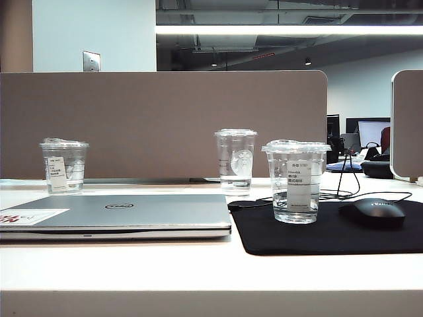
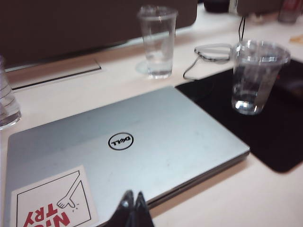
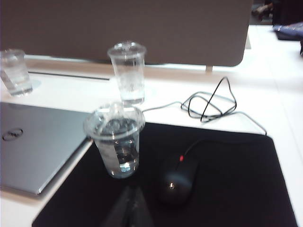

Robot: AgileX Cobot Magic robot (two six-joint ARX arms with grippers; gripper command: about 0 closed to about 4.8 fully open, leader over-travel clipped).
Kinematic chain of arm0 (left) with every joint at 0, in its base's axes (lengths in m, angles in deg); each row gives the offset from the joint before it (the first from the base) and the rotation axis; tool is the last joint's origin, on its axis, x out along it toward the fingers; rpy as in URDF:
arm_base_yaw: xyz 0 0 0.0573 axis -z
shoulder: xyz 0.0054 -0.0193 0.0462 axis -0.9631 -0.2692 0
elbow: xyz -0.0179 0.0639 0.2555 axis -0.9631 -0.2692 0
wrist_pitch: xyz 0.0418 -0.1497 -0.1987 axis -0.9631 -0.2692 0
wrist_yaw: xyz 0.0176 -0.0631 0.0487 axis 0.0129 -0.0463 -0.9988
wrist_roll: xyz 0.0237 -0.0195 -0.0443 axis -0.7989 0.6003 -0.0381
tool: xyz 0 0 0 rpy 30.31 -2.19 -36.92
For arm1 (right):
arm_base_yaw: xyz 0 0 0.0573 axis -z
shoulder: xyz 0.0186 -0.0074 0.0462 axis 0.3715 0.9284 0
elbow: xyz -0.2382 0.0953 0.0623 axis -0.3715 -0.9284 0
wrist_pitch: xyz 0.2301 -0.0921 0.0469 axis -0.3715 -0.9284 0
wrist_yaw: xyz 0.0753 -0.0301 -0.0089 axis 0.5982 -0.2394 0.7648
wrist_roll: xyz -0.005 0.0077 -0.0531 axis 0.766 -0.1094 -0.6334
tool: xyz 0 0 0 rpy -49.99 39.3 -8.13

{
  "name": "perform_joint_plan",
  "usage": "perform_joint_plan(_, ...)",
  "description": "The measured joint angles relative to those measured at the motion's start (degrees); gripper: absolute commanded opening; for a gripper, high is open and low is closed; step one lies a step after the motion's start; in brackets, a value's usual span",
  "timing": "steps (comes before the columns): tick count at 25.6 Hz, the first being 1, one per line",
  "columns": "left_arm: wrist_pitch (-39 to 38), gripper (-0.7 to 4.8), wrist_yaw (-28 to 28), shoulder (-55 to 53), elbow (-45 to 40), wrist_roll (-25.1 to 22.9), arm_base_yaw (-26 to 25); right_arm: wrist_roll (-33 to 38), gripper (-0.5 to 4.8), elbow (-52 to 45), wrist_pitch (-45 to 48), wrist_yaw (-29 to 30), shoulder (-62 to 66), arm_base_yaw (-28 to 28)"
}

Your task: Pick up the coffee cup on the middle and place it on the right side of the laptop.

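The coffee cup (image 1: pixel 295 181), short and clear with a lid and a white label, stands upright on the black mouse pad (image 1: pixel 330 238), just right of the closed silver laptop (image 1: pixel 119 211). Neither arm shows in the exterior view. In the left wrist view my left gripper (image 2: pixel 133 195) hovers shut and empty over the laptop's (image 2: pixel 142 137) near edge, far from the coffee cup (image 2: pixel 255 78). In the right wrist view my right gripper (image 3: pixel 130 190) is shut and empty over the pad, a short way in front of the coffee cup (image 3: pixel 116 142).
A taller clear cup (image 1: pixel 236 160) stands behind the laptop's right end. Another short cup (image 1: pixel 64 165) stands at the far left. A black mouse (image 1: pixel 372 212) with a looped cable (image 3: pixel 208 101) lies on the pad. A grey partition (image 1: pixel 165 122) closes off the back.
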Motion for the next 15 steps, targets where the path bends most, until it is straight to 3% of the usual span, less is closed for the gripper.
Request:
perform_joint_plan(5,5.2,-0.06,0.0,2.7,-6.0,1.8,-2.9,0.0,-0.05,-4.6,0.8,0.0,-0.6,0.0)
perform_joint_plan(10,7.5,-0.06,2.9,2.3,-9.3,2.8,-10.3,0.0,-0.05,-9.3,7.7,0.0,-0.6,0.0)
perform_joint_plan(12,8.3,-0.06,5.6,2.4,-9.3,0.7,-14.4,0.0,-0.05,-11.2,12.0,-0.8,-0.6,0.0)
perform_joint_plan(15,8.5,-0.06,12.7,2.4,-9.3,-1.0,-25.7,-0.2,-0.05,-16.5,16.4,-6.9,-0.6,0.0)
